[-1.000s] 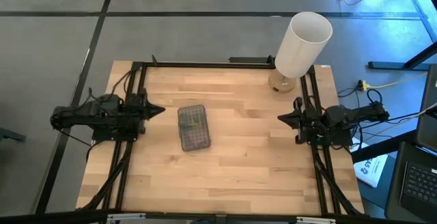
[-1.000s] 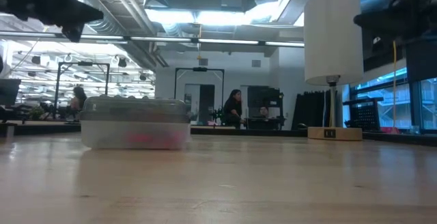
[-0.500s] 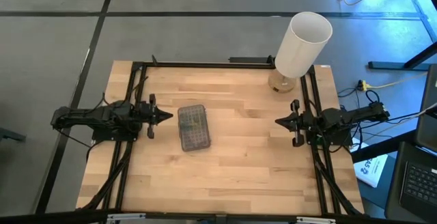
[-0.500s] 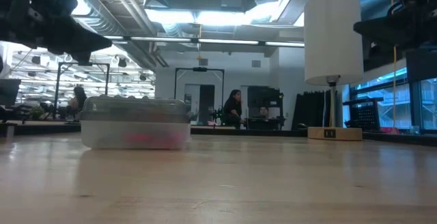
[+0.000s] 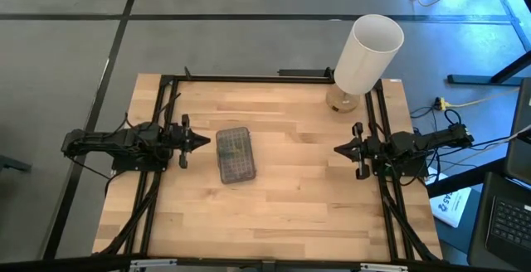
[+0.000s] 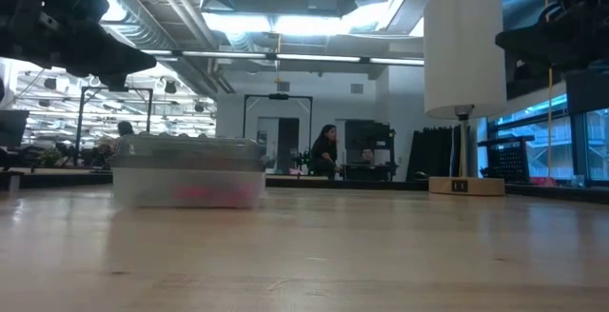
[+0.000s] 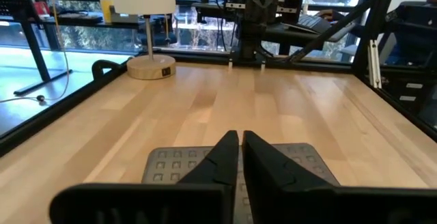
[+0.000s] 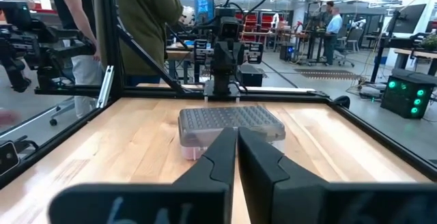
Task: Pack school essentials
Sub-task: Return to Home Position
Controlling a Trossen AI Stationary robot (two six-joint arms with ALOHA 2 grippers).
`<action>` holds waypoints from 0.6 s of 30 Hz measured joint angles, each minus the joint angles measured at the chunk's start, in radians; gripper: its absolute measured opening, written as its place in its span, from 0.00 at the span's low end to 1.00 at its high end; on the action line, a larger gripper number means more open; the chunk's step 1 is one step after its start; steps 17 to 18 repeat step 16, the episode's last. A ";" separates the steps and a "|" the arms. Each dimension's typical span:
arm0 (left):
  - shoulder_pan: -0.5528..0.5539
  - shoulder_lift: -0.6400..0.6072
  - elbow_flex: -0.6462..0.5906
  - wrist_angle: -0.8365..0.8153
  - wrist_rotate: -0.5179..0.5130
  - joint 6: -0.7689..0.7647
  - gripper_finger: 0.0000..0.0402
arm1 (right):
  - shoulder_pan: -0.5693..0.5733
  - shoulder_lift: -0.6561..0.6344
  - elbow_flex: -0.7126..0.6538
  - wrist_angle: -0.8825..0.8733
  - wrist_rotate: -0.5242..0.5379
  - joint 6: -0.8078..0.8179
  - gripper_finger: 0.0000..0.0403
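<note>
Two dark robot arms sit drawn back at opposite sides of a pale wooden surface (image 5: 290, 197), each pointing inward toward the middle. The left end effector (image 5: 206, 141) hangs above the surface just left of a clear plastic box with a grey dotted lid (image 5: 234, 154). It is apart from the box, and its two fingers are drawn together with only a thin slit between them in the left wrist view. The right end effector (image 5: 337, 149) hovers at the right side, well apart from the box, its fingers likewise pressed together and gripping nothing. The box lies flat with its lid on, left of centre, its long side running near to far. Through its cloudy wall the low view shows a pink shape (image 6: 195, 193) resting low inside; whatever else it holds cannot be made out. A tall white cylindrical lamp (image 5: 367, 54) on a wooden base (image 5: 340, 99) stands at the far right corner, just inside the black frame (image 5: 249, 77) that borders the surface. Beyond the far edge, the low view takes in an open workshop where a person (image 6: 324, 150) in dark clothing stands. The right wrist view shows another person in an olive top (image 8: 147, 19) standing past the left side of the surface.
</note>
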State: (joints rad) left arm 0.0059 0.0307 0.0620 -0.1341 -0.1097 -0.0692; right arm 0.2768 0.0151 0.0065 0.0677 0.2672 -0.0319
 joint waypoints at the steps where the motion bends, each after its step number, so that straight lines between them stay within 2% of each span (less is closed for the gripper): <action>1: 0.000 0.000 0.000 0.000 0.000 0.000 0.04 | 0.000 0.000 0.000 0.000 0.000 0.001 0.05; 10: 0.000 0.000 0.000 0.000 0.000 0.001 0.07 | 0.000 0.000 0.000 0.001 0.000 -0.001 0.06; 18: 0.000 0.000 0.000 -0.001 -0.001 0.001 0.06 | 0.000 0.000 0.000 0.002 0.000 -0.001 0.06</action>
